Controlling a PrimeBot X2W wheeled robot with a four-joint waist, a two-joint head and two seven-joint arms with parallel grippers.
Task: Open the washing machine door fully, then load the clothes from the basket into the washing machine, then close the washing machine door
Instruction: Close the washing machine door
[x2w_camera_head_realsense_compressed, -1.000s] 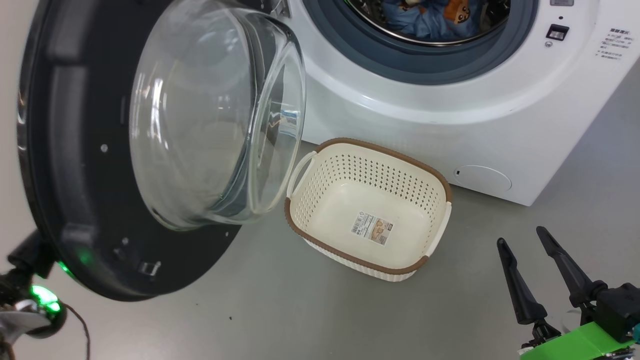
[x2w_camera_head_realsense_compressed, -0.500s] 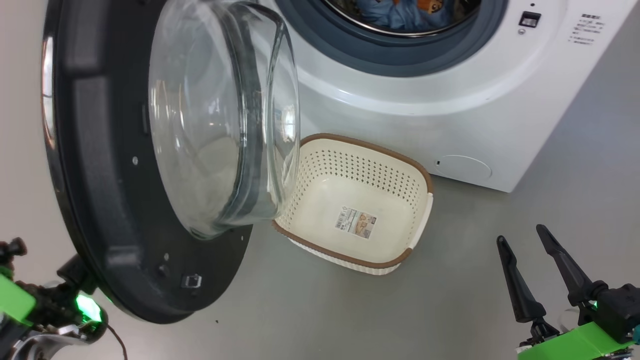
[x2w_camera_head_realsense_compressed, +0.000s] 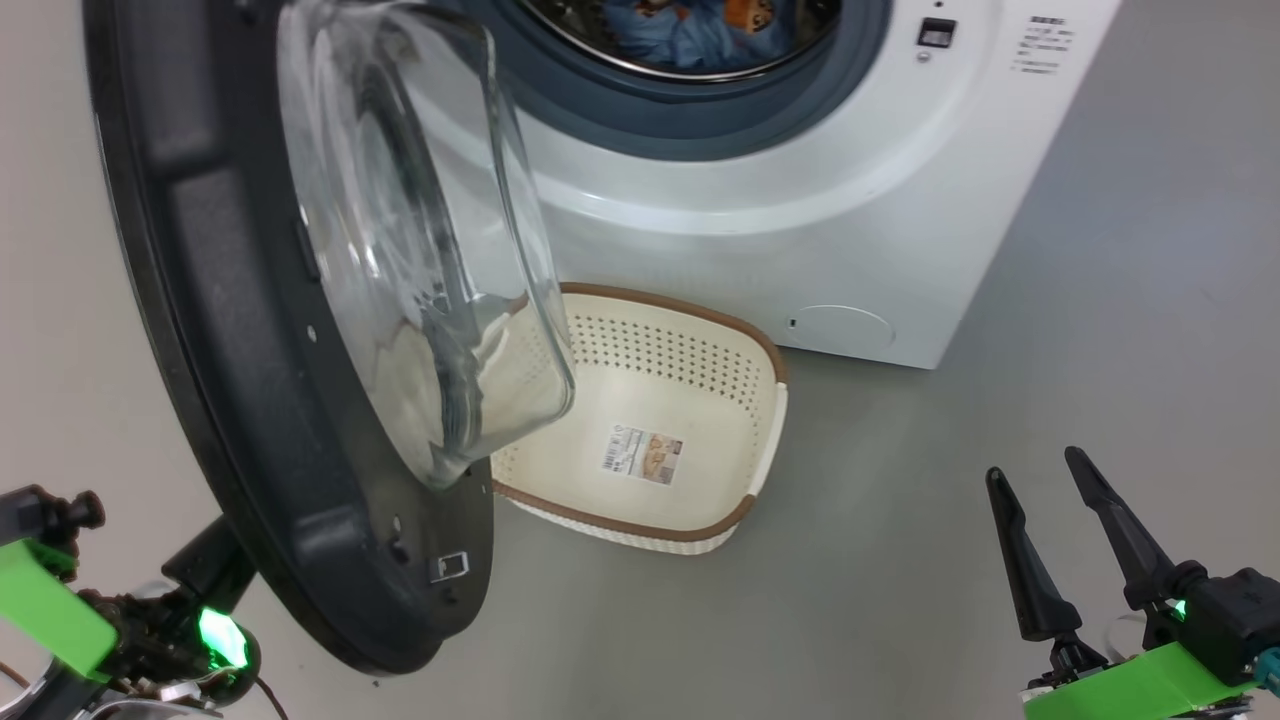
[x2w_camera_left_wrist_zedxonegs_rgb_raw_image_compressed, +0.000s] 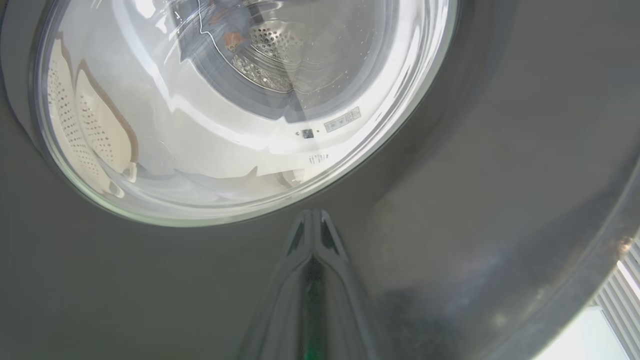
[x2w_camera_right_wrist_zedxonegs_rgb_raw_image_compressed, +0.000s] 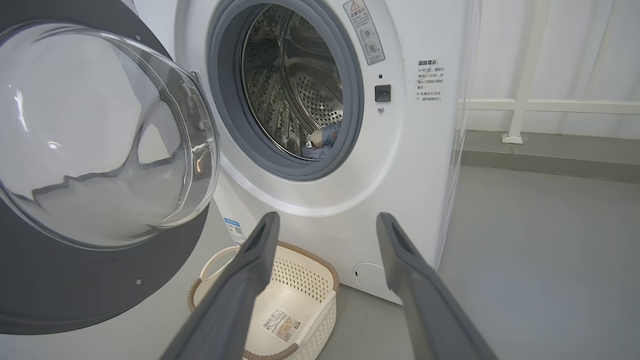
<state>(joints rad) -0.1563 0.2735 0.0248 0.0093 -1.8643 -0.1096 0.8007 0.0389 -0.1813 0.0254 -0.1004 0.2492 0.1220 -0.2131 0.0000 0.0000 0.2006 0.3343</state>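
The washing machine door (x2w_camera_head_realsense_compressed: 230, 330), black-rimmed with a clear glass bowl (x2w_camera_head_realsense_compressed: 420, 250), stands partly swung in front of the white washing machine (x2w_camera_head_realsense_compressed: 800, 180). My left gripper (x2w_camera_left_wrist_zedxonegs_rgb_raw_image_compressed: 312, 220) is shut, its tips against the door's dark outer face (x2w_camera_left_wrist_zedxonegs_rgb_raw_image_compressed: 475, 175); in the head view its wrist (x2w_camera_head_realsense_compressed: 60, 610) sits behind the door's lower edge. The blue bear-print clothes (x2w_camera_head_realsense_compressed: 690, 30) lie in the drum, also clothes (x2w_camera_right_wrist_zedxonegs_rgb_raw_image_compressed: 327, 137). The cream basket (x2w_camera_head_realsense_compressed: 700, 400) stands empty on the floor below the opening. My right gripper (x2w_camera_head_realsense_compressed: 1033, 465) hangs open and empty at the lower right, right gripper (x2w_camera_right_wrist_zedxonegs_rgb_raw_image_compressed: 327, 220).
Grey floor stretches to the right of the machine. The round service flap (x2w_camera_head_realsense_compressed: 840, 328) sits low on the machine's front, the latch socket (x2w_camera_head_realsense_compressed: 935, 32) right of the opening. A white wall rail (x2w_camera_right_wrist_zedxonegs_rgb_raw_image_compressed: 525, 105) runs behind on the right. The door's bowl overhangs the basket's left end.
The door has swung toward the machine's opening, its bowl now covering the basket's left end. My left wrist has followed behind it. The camera has turned; the right gripper has moved a little.
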